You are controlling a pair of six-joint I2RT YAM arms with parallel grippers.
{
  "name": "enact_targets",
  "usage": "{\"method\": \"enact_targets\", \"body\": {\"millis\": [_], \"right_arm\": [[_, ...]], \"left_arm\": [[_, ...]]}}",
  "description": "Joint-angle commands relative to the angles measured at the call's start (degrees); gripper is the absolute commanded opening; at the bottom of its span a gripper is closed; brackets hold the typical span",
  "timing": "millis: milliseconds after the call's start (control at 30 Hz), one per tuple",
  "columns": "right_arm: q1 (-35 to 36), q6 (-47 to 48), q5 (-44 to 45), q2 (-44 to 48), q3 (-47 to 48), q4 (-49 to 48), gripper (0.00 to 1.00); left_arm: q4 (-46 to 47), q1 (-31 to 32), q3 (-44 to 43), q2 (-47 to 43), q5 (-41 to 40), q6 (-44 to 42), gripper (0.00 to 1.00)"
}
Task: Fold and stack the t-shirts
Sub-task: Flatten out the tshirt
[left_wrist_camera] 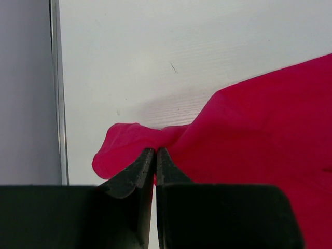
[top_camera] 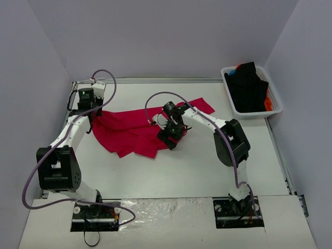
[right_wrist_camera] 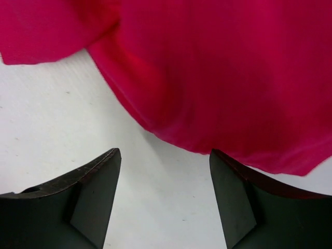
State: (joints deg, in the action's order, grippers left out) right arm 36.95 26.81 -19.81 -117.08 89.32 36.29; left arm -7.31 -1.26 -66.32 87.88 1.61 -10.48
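Note:
A crimson-red t-shirt (top_camera: 132,129) lies crumpled across the middle of the white table. My left gripper (top_camera: 93,110) is at its left end, shut on a pinched fold of the red cloth (left_wrist_camera: 155,140). Over the shirt's near right edge hovers my right gripper (top_camera: 174,139), open, with bare table between its fingertips (right_wrist_camera: 109,161). The red hem (right_wrist_camera: 207,140) lies just beyond them, and the right finger sits at the cloth's edge. More t-shirts (top_camera: 249,88), black with orange and blue showing, are piled in the basket.
A white slatted plastic basket (top_camera: 228,88) stands at the back right. Grey walls close in the table on the left, back and right. A metal rail (left_wrist_camera: 56,88) runs along the table's left edge beside my left gripper.

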Motion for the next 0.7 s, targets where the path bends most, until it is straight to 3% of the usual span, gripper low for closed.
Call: {"method": "enact_targets", "body": {"millis": [0, 200, 233, 333, 367, 433, 667], "right_arm": [[1.9, 0.8, -1.3, -0.9, 1.0, 2.3, 0.65], [2.4, 1.7, -1.8, -4.1, 1.1, 2.1, 0.64], [2.5, 1.7, -1.9, -5.1, 1.7, 2.1, 0.60], [2.7, 1.6, -1.4, -6.5, 2.6, 2.2, 0.34], [2.6, 1.6, -1.3, -6.8, 2.7, 2.2, 0.18], [2.6, 1.7, -1.0, -6.6, 2.4, 2.4, 0.01], [1.6, 1.3, 1.3, 4.2, -2.8, 3.7, 0.00]], "left_arm": [[1.9, -0.5, 0.1, -0.8, -0.6, -0.7, 0.02], [2.5, -0.5, -0.1, 0.9, -0.4, -0.6, 0.02], [2.5, -0.5, -0.3, 1.3, -0.6, -0.5, 0.02], [2.4, -0.6, -0.5, 1.8, -0.8, -0.8, 0.02], [2.4, -0.6, -0.5, 1.8, -1.1, -0.9, 0.02], [2.1, -0.9, -0.5, 1.5, -1.0, -0.9, 0.02], [-0.1, -1.8, -0.3, -2.2, -0.9, -1.6, 0.02]]}}
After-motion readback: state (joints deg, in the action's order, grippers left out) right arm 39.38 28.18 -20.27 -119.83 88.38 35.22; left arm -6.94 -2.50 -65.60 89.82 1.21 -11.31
